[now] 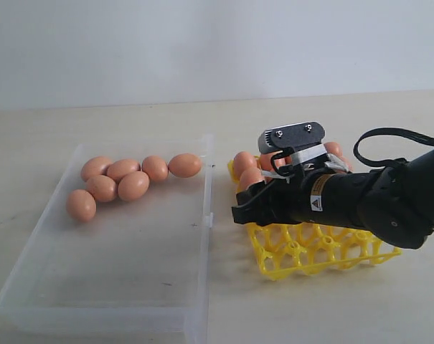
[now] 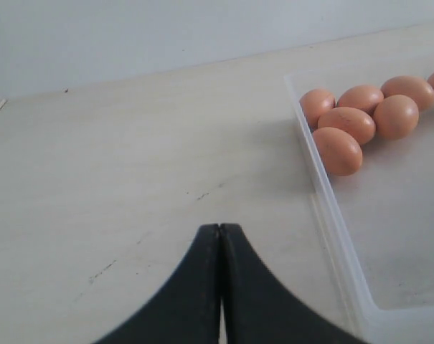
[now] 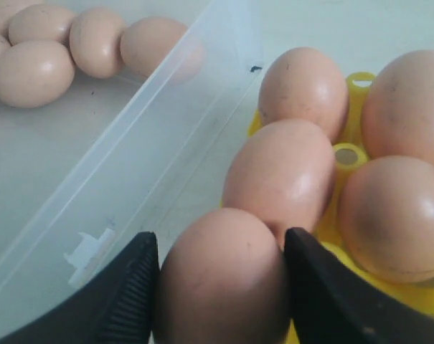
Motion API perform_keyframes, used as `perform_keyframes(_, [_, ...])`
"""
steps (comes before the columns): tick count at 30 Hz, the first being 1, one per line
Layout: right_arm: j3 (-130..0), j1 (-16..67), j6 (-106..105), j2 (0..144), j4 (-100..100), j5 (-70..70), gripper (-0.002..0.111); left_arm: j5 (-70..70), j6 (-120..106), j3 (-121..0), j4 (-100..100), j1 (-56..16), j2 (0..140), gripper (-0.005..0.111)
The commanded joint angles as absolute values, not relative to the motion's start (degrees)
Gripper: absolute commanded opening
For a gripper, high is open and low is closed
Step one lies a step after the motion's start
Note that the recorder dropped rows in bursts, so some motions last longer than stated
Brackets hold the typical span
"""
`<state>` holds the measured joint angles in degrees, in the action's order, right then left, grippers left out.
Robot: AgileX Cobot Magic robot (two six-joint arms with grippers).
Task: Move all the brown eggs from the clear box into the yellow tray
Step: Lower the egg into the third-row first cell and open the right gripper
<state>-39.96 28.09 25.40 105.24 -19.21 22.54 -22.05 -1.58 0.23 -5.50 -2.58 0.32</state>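
Right wrist view put the right gripper [image 3: 220, 294] nearest, its jaws clamped on the held egg [image 3: 220, 265], with a black finger [image 3: 127, 301] against each side; the framing was tight, so contact on both sides was probably there rather than certain. Just beyond it, four tray eggs [image 3: 285, 175] sat in the tray [image 3: 351, 154], the nearest touching or almost touching the held egg. To their left ran the wall of the box [image 3: 152, 136].

Exterior view placed the tray [image 1: 324, 258] right of centre, its near rows empty and its filled cells along the far side, partly behind the arm. The box [image 1: 116, 287] filled the left of the frame, with seven box eggs [image 1: 133, 185] clustered in its upper left part.

Left wrist view showed the left gripper [image 2: 220, 287] with fingers together on nothing, over bare table [image 2: 130, 143] beside the box.

The step in hand looked like placing: the held egg was at a cell on the tray's box-side edge. Next, it needed lowering until seated in the cup, then the jaws parted and lifted straight up so neighbours were not nudged, before reaching back for the box eggs.
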Motion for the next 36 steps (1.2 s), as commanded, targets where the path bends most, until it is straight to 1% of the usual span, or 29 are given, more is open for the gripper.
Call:
perform_keyframes(1, [-40.4, 28.3, 25.7, 105.4, -19.7, 23.9, 0.014, -21.7, -1.3, 0.0, -5.4, -2.9, 0.0, 0.0])
perform_keyframes(7, [-40.4, 28.3, 27.6, 105.4, -19.5, 23.9, 0.049, -21.7, -1.2, 0.0, -5.4, -2.9, 0.0, 0.0])
perform_keyframes(10, [-40.4, 28.3, 27.6, 105.4, -19.5, 23.9, 0.058, -21.7, -1.2, 0.0, -5.4, -2.9, 0.0, 0.0])
perform_keyframes(21, [-40.4, 28.3, 28.7, 104.6, -18.8, 24.1, 0.059, -21.7, -1.2, 0.0, -5.4, -2.9, 0.0, 0.0])
perform_keyframes(32, [-40.5, 28.3, 28.6, 95.6, -16.3, 25.1, 0.059, -21.7, -1.3, 0.0, -5.4, -2.9, 0.0, 0.0])
perform_keyframes(36, [-42.7, 29.4, 30.4, 92.9, -16.5, 22.6, 0.059, -21.7, -1.3, 0.0, -5.4, -2.9, 0.0, 0.0])
